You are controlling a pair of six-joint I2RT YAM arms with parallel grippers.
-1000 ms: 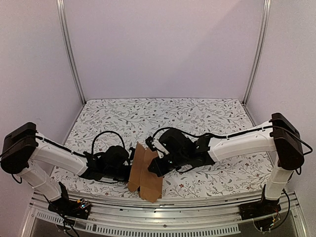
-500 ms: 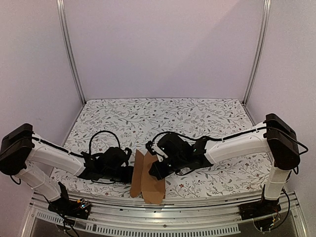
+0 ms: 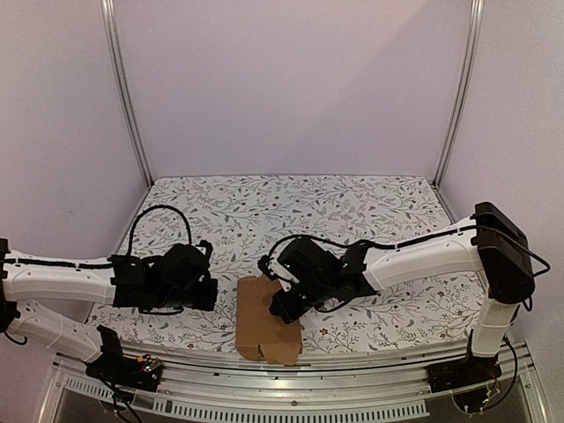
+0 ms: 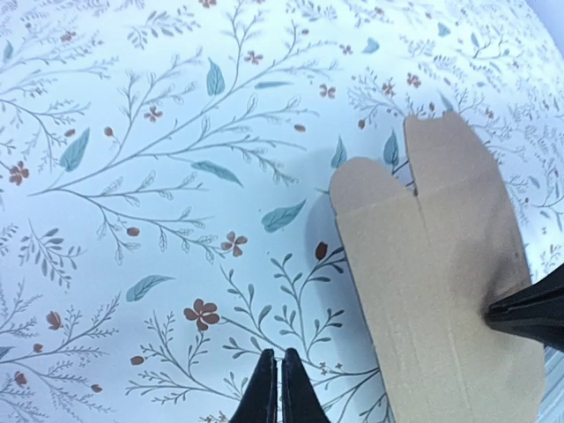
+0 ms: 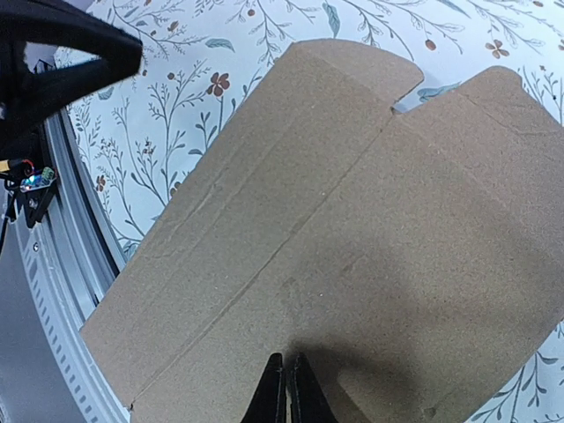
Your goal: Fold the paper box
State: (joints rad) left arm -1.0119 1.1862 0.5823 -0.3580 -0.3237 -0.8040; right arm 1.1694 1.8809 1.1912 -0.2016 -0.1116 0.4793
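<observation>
Table (image 3: pixel 370 207), floral cloth: wide bare room on the far side of the paper box (image 3: pixel 256 328). Box lies flat, unfolded, near edge at the table's front rim, flaps at both ends. Right gripper (image 5: pixel 286 388): jaws shut, tips pressing on box's top face. Left gripper (image 4: pixel 278 392): jaws shut, just left of box, not touching.
</observation>
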